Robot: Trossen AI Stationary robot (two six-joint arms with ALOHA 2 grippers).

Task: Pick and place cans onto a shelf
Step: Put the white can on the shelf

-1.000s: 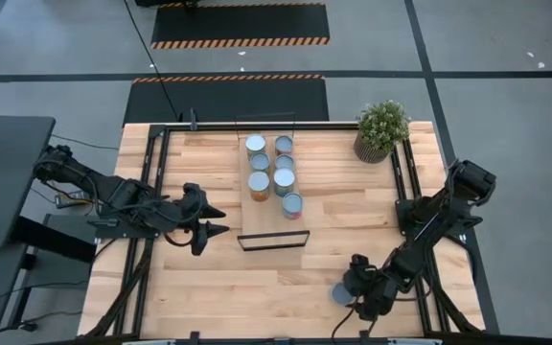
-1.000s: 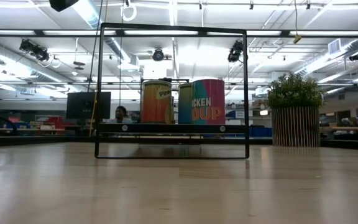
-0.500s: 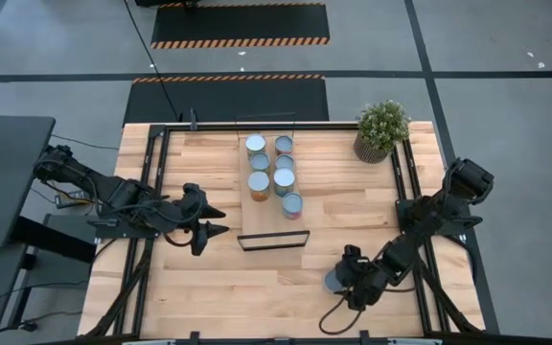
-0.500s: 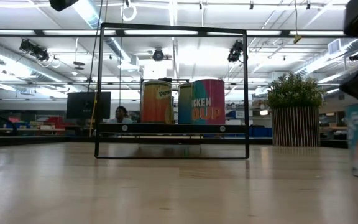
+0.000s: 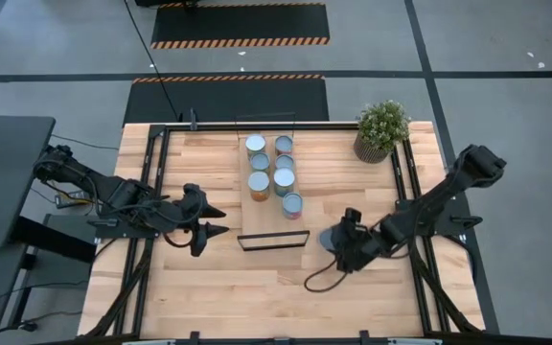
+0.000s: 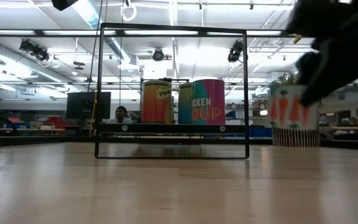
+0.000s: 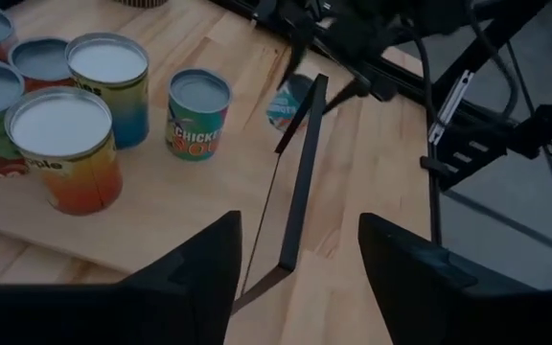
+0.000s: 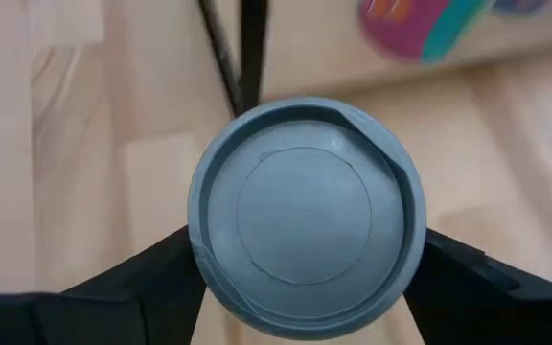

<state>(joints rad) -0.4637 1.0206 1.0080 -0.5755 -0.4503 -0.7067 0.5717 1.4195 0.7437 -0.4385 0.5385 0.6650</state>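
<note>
Gripping a blue-topped can [image 8: 307, 216], the right gripper [image 5: 338, 241] is holding it above the table [image 5: 257, 287], just right of the shelf [image 5: 273, 222] end frame; fingers [image 8: 132, 273] are pinching both sides. Seven cans [image 5: 272, 179] are sitting on the shelf. Left gripper [image 5: 214, 222] is waiting left of the shelf, fingers spread, empty.
</note>
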